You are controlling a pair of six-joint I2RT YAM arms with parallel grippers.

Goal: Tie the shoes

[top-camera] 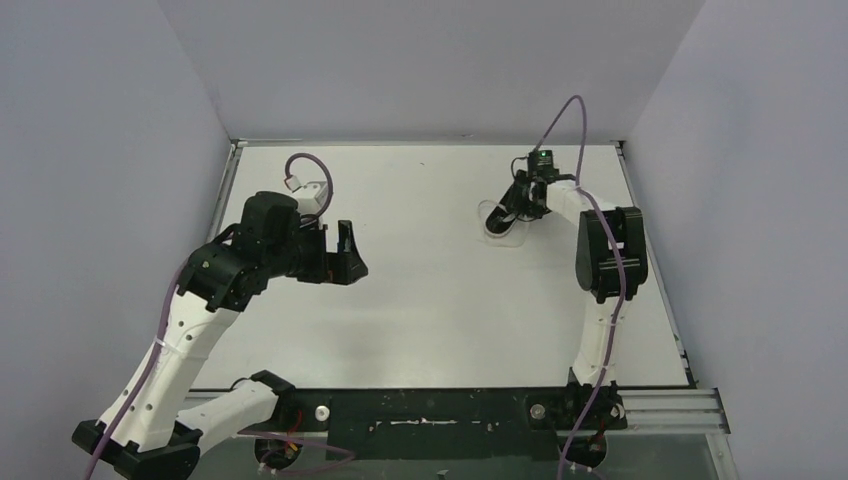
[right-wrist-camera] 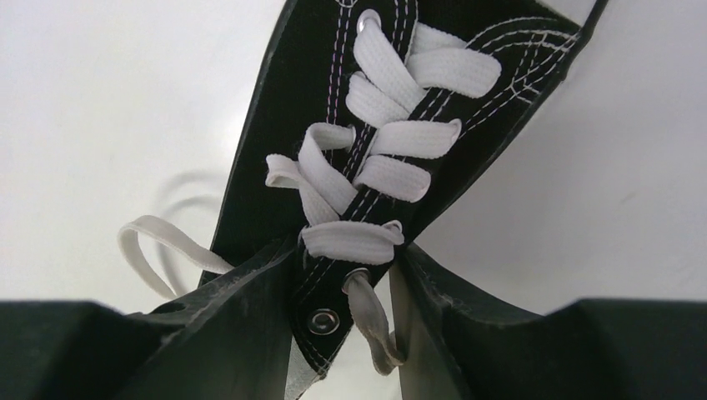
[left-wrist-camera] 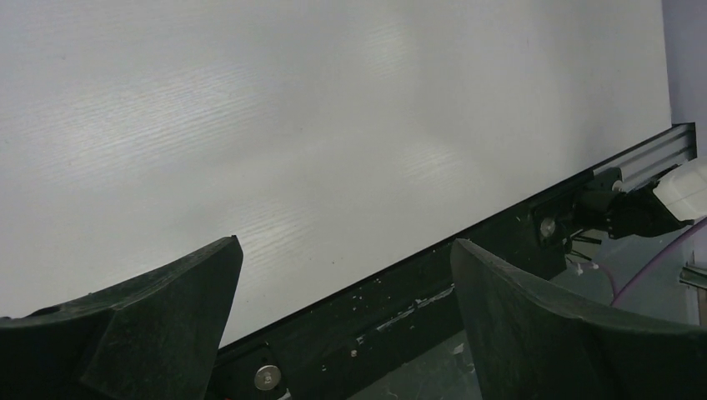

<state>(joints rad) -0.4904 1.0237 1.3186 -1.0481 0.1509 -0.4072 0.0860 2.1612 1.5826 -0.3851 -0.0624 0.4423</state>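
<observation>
The black sneaker with white laces lies at the back right of the white table. In the right wrist view its laced upper fills the middle, and a loose lace loop hangs to the left. My right gripper is down on the shoe. Its fingers close on the shoe's top eyelet flap, with a lace end between them. My left gripper is open and empty above the left middle of the table, far from the shoe. Its view shows table and the black mounting rail between the jaws.
A black mounting rail runs along the near table edge and also shows in the left wrist view. Grey walls close in the table at the left, back and right. A metal frame rail borders the right edge.
</observation>
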